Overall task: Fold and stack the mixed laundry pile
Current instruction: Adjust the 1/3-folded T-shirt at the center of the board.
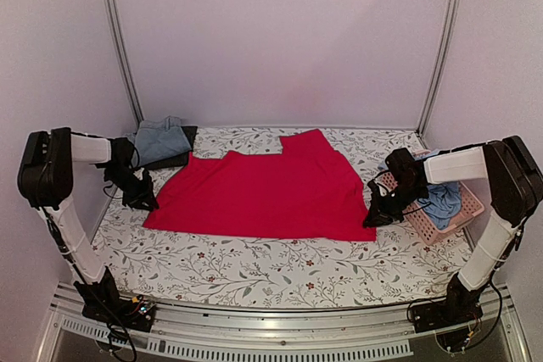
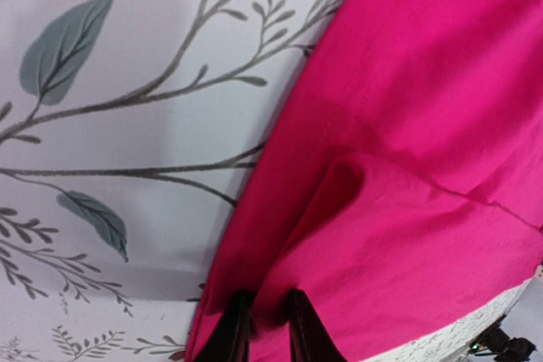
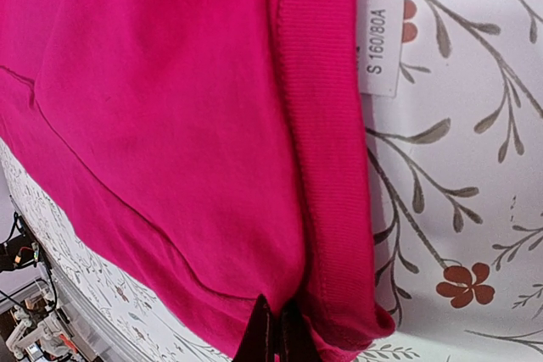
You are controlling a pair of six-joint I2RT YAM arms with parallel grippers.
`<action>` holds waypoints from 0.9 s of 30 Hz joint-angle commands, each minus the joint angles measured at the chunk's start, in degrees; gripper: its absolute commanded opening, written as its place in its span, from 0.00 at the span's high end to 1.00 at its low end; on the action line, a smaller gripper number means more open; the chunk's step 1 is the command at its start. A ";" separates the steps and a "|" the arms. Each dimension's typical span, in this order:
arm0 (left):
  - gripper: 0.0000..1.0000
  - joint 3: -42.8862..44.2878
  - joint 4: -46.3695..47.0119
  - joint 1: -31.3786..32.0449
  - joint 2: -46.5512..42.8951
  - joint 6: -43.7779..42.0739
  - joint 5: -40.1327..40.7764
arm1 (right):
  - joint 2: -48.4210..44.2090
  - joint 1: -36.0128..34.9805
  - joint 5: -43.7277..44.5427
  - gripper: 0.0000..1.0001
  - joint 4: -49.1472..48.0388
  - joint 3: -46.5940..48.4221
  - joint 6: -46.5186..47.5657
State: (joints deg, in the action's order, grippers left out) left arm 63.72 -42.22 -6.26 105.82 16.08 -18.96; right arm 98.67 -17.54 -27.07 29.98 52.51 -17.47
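Red garment [image 1: 263, 192] spread flat, left end effector [image 2: 267, 303] and right end effector [image 3: 276, 309] each pinching its edge, both mostly cropped.

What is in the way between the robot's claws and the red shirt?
Nothing visible. Both claws are right at the red shirt, which lies flat on the tablecloth. The right claw is shut on its hem, and the left claw has cloth from the opposite edge between its fingers.

white-tubed arms [image 1: 75, 239] with black joints and cables.
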 commanded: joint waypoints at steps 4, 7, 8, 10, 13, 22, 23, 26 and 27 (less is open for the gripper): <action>1.00 -0.81 -0.32 0.89 -1.62 -0.12 0.15 | -0.51 0.39 -0.84 1.00 0.30 -0.04 0.69; 1.00 -1.12 -1.72 0.90 -2.97 0.37 0.30 | -1.85 0.35 -1.20 1.00 0.69 -0.04 0.32; 1.00 -1.22 -2.34 0.90 -3.66 0.64 0.67 | -2.35 0.33 -1.23 1.00 1.09 -0.04 0.20; 1.00 -1.23 -3.98 0.85 -5.37 1.14 2.01 | -3.59 0.32 -1.15 1.00 1.89 -0.08 -0.21; 1.00 -1.21 -6.60 0.82 -7.37 1.63 3.50 | -5.65 0.35 -1.06 1.00 3.00 -0.88 -0.68; 1.00 -4.70 -9.93 0.77 -10.02 1.47 3.98 | -10.31 0.32 -1.31 1.00 5.65 -5.35 -1.17; 1.00 -4.68 -10.38 0.71 -10.28 1.62 3.94 | -11.02 0.35 -1.25 1.00 6.03 -5.75 -1.09; 1.00 -4.92 -10.69 0.69 -10.80 1.98 4.38 | -12.74 0.39 -1.03 1.00 6.09 -6.77 -1.23; 1.00 -4.92 -10.76 0.66 -10.83 2.10 4.59 | -12.92 0.32 -1.28 1.00 5.98 -6.96 -1.24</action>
State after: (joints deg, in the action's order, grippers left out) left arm 59.07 -51.46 -5.87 97.21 17.54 -15.73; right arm 88.62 -17.45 -28.05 34.37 46.74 -18.41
